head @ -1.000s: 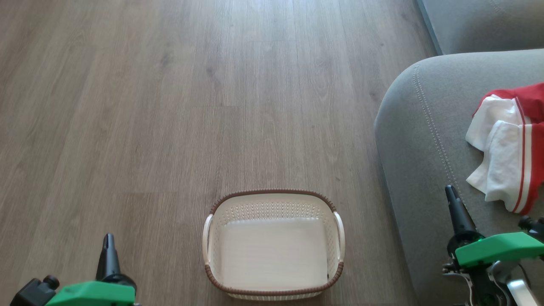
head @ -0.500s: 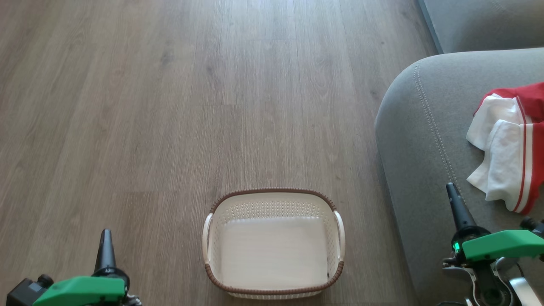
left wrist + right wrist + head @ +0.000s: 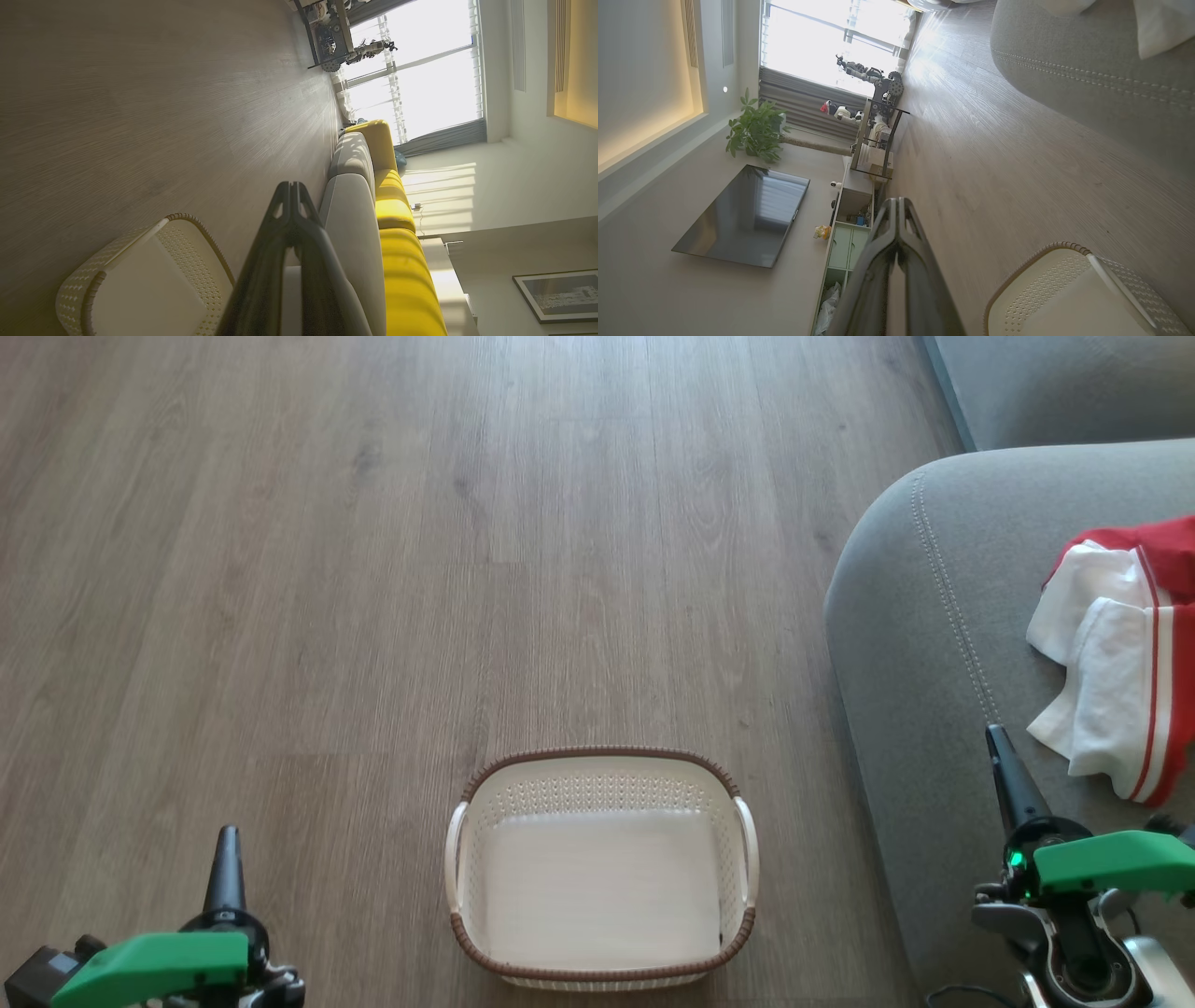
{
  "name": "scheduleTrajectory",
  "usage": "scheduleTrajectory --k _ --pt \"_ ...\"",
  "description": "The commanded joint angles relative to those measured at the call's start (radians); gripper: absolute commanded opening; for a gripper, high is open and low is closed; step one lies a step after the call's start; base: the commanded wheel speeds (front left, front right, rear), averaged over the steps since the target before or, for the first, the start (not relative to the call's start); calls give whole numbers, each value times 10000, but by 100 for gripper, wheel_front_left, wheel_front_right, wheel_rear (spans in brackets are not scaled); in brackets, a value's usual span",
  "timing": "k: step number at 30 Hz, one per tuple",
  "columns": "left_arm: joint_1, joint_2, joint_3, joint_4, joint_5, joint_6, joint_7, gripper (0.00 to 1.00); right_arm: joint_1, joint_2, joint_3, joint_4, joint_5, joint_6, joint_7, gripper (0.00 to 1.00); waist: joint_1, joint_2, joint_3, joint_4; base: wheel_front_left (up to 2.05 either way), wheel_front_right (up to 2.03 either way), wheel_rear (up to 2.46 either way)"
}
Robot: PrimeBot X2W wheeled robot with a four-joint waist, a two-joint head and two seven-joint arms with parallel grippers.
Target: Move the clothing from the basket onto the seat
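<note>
The basket [image 3: 597, 789] sits on the wood floor [image 3: 373, 569], and nothing lies in it; you can see its pale bottom all the way across. The clothing [image 3: 1116, 709], red with white parts and thin stripes, lies in a soft heap on top of the grey seat [image 3: 915, 663], off to the right. The edge of the head view cuts the heap off, so I cannot tell how much of it there is. The left tool [image 3: 227, 835] hangs over the floor, well apart from the basket. Its two fingers are pressed together and it holds nothing. The right tool [image 3: 997, 742] is over the seat, just beside the low white corner of the clothing. It is closed tight too, with nothing in it. To me the job looks as good as done, so the step now is to finish tidily. First take a good look into the basket to be sure no red bit hides in a corner. Then, if the right arm pulls away, it should go back and away from the heap, so its pointy tip does not hook the cloth and drag it off the seat. The left arm should keep away from the basket so it does not bump it.
</note>
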Motion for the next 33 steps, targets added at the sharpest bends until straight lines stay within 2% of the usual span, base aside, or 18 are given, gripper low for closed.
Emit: scheduleTrajectory --k 1,25,33 --pt "-506 57 410 -357 -247 -86 74 0 -496 -96 157 -276 275 -1 54 0 0 0 3 0 0 0 0" --pt "-819 -30 933 -511 -2896 -221 793 0 -829 -396 657 -264 3458 -2 -59 0 0 0 79 11 0 0 0" --pt "-825 -32 944 -518 -2956 -223 809 0 -841 -576 888 -333 3724 -2 -243 0 0 0 82 12 0 0 0"
